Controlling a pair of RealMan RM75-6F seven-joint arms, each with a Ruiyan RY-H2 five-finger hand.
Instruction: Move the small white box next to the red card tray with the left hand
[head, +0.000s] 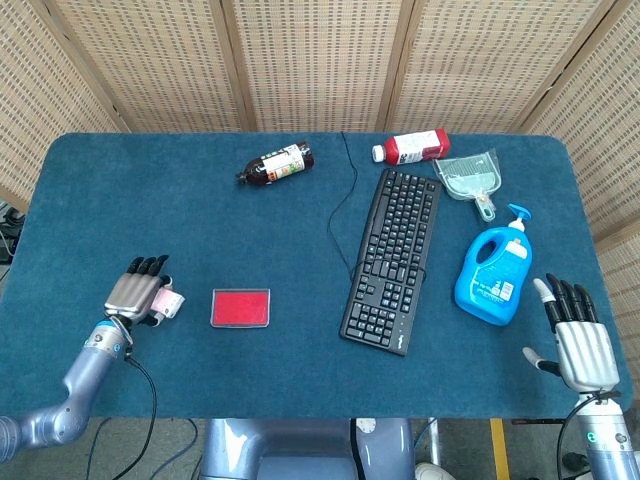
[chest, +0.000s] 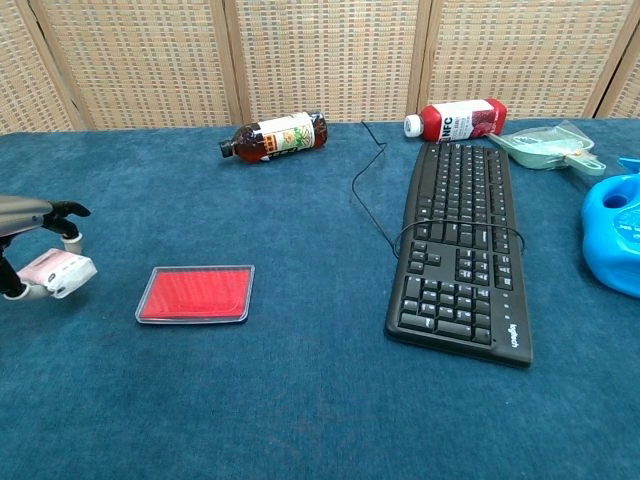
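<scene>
The small white box with pink print is held in my left hand, a short way left of the red card tray. In the chest view the box hangs just above the blue cloth, pinched between thumb and fingers. The tray lies flat near the front left of the table. My right hand stands at the front right corner with fingers spread and nothing in it; the chest view does not show it.
A black keyboard with its cable lies mid-table. A blue detergent bottle lies right of it. At the back lie a brown bottle, a red bottle and a clear dustpan.
</scene>
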